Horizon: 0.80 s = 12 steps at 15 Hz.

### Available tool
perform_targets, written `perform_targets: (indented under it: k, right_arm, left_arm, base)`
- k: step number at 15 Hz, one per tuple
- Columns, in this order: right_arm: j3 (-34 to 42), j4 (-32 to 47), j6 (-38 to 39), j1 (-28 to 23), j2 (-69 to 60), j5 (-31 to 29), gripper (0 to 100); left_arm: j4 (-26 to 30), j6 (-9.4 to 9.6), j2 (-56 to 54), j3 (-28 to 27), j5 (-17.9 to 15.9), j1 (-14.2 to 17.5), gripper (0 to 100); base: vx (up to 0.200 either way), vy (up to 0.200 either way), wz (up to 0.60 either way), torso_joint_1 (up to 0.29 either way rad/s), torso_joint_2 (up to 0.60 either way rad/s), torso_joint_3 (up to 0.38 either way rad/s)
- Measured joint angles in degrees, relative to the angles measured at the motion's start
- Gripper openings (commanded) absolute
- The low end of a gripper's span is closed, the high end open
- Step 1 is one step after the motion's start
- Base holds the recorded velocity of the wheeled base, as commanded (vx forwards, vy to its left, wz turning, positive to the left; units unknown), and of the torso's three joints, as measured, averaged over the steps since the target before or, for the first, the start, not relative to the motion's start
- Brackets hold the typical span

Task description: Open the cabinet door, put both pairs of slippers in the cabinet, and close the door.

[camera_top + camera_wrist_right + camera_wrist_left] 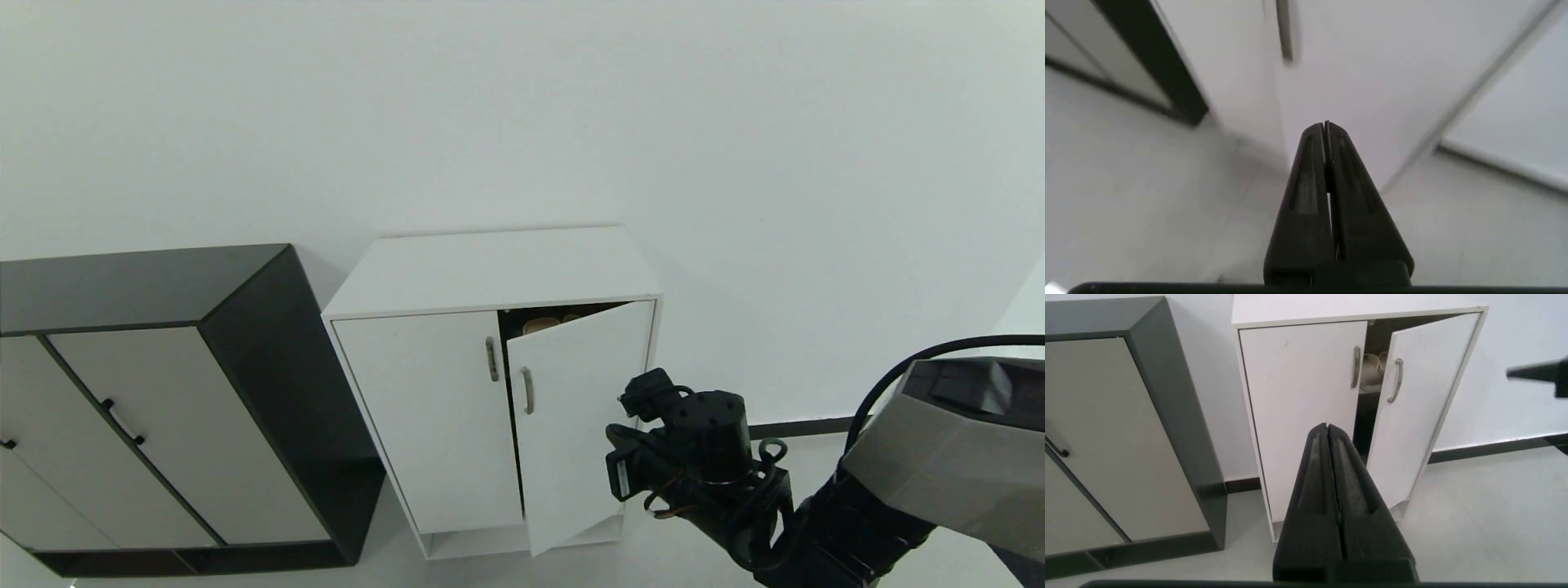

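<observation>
The white cabinet (490, 269) stands against the wall with its left door shut and its right door (575, 408) ajar by a narrow gap. Through the gap at the top, pale slippers (543, 324) lie on a shelf inside; the left wrist view catches the slippers (1372, 369) too. My right gripper (614, 431) is shut and empty, its tip right at the outer face of the ajar door (1388, 73), below the door handle (1284, 33). My left gripper (1328, 429) is shut and empty, held well back from the cabinet front (1298, 416).
A black cabinet (163, 392) with grey doors stands close to the white one's left side. The light floor (1486, 514) in front and to the right is open. A dark skirting strip (800, 426) runs along the wall.
</observation>
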Motion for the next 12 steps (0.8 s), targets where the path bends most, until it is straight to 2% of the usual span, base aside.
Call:
perform_targets:
  k: [2,12]
  right_arm:
    - [0.5,3.5,2.6,0.7,-2.3,3.9,0]
    - [2.9,-1.6,1.7,1.1,-2.5,5.0,0]
  left_arm:
    - [0.0,0.04,0.0,0.0,0.0,0.0,0]
    - [0.0,0.09,0.0,0.0,-0.1,0.0,0]
  base:
    - [0.000,0.000,0.00,0.000,0.00,0.000]
    - [0.200,0.000,0.00,0.001,0.00,0.003]
